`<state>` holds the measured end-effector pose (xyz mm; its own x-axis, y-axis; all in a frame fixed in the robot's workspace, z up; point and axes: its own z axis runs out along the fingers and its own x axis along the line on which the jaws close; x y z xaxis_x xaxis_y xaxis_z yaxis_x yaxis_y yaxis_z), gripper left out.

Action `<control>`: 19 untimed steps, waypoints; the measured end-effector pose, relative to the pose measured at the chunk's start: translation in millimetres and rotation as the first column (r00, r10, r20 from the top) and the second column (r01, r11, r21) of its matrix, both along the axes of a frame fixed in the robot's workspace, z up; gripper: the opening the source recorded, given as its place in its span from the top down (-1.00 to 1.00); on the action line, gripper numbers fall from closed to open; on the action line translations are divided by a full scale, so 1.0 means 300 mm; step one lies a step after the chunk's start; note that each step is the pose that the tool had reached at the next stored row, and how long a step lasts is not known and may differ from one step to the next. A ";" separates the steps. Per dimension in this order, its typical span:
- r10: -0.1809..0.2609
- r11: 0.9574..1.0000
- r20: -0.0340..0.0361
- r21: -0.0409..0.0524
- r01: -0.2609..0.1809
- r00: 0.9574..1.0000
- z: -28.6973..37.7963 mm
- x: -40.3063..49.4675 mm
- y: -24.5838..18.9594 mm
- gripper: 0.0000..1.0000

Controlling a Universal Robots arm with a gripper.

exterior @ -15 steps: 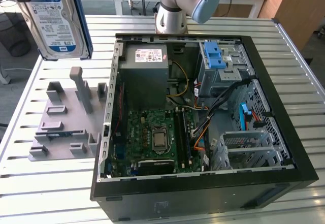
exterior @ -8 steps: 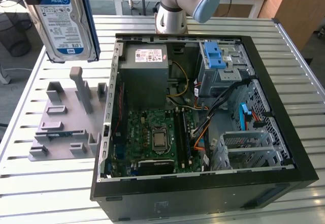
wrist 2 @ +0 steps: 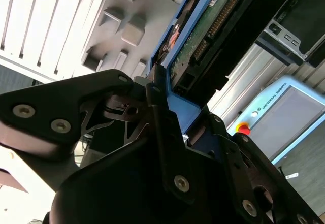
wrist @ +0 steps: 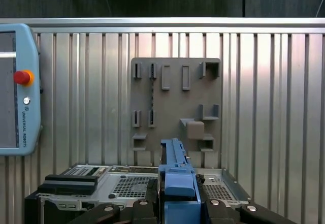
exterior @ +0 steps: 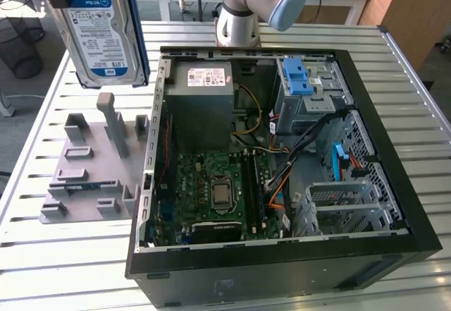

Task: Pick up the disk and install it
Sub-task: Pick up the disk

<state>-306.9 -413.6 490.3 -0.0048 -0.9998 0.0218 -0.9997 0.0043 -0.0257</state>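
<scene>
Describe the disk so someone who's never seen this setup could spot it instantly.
Start from the open black computer case on the slatted table. To the exterior view's left of it, above the grey fixture plate, the disk hangs in the tool. It is silver with a white-and-blue label and blue rails.

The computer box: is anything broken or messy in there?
Nothing looks broken. The computer case lies open with loose cables inside. The disk hangs in the gripper, not yet in the case.
</scene>
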 end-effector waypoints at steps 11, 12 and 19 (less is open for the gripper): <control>0.000 1.000 0.000 0.000 0.000 1.000 -0.001 0.055 -0.004 0.27; 0.000 1.000 0.000 0.000 0.000 1.000 -0.001 0.060 -0.004 0.27; 0.000 1.000 0.000 0.000 0.000 1.000 -0.002 0.099 -0.006 0.27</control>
<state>-277.2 -415.3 489.8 -0.0048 -0.9998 0.0218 -0.9997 0.0042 -0.0257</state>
